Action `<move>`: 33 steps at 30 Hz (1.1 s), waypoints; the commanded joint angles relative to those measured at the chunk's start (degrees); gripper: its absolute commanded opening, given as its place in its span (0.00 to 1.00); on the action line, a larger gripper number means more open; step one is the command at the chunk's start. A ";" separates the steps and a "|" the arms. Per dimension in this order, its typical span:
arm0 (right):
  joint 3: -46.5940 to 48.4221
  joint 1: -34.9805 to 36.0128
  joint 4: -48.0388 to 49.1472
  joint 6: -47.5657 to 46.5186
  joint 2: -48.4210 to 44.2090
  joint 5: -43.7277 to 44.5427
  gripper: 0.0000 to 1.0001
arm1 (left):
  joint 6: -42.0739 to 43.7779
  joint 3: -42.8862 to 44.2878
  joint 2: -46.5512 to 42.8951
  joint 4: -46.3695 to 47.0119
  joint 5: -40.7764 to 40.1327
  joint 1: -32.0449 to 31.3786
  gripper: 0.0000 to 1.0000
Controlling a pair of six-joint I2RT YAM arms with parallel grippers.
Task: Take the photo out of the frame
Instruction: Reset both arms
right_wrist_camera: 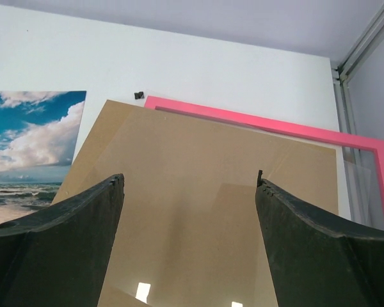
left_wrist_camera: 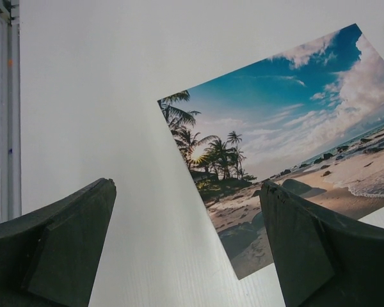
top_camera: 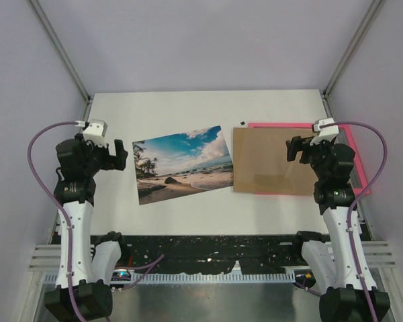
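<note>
The photo (top_camera: 183, 164), a beach print with blue sky and palms, lies flat and face up on the white table, outside the frame. It also shows in the left wrist view (left_wrist_camera: 288, 134) and at the left edge of the right wrist view (right_wrist_camera: 32, 147). The pink frame (top_camera: 352, 151) lies at the right, mostly covered by a loose brown backing board (top_camera: 272, 161); the right wrist view shows the frame (right_wrist_camera: 275, 125) and the board (right_wrist_camera: 192, 192). My left gripper (top_camera: 119, 155) is open and empty, just left of the photo. My right gripper (top_camera: 297, 149) is open and empty above the board.
A small black clip (top_camera: 242, 123) lies by the board's far left corner, also seen in the right wrist view (right_wrist_camera: 139, 95). White walls enclose the table on three sides. A metal rail (left_wrist_camera: 9, 115) runs along the left table edge.
</note>
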 commanded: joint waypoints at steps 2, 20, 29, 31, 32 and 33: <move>-3.22 -0.07 7.41 1.71 -4.92 -2.28 0.87 | -1.25 -1.37 -3.31 4.07 0.87 -0.28 1.00; -5.87 -0.07 8.57 2.94 -7.64 -6.41 0.87 | -0.54 -5.42 -7.18 5.83 2.01 -0.28 1.00; -5.61 -0.33 7.96 4.17 -7.91 -7.38 0.88 | -0.37 -6.03 -8.33 6.09 2.98 -0.19 1.00; -5.61 -0.42 7.87 4.17 -8.00 -7.56 0.88 | -0.37 -6.12 -8.41 6.09 3.16 -0.19 1.00; -5.78 -0.42 7.87 4.17 -8.08 -7.56 0.88 | -0.37 -6.21 -8.59 6.18 3.25 -0.19 1.00; -5.70 -0.42 7.96 4.08 -8.08 -7.47 0.88 | -0.37 -6.21 -8.68 6.18 3.33 -0.19 1.00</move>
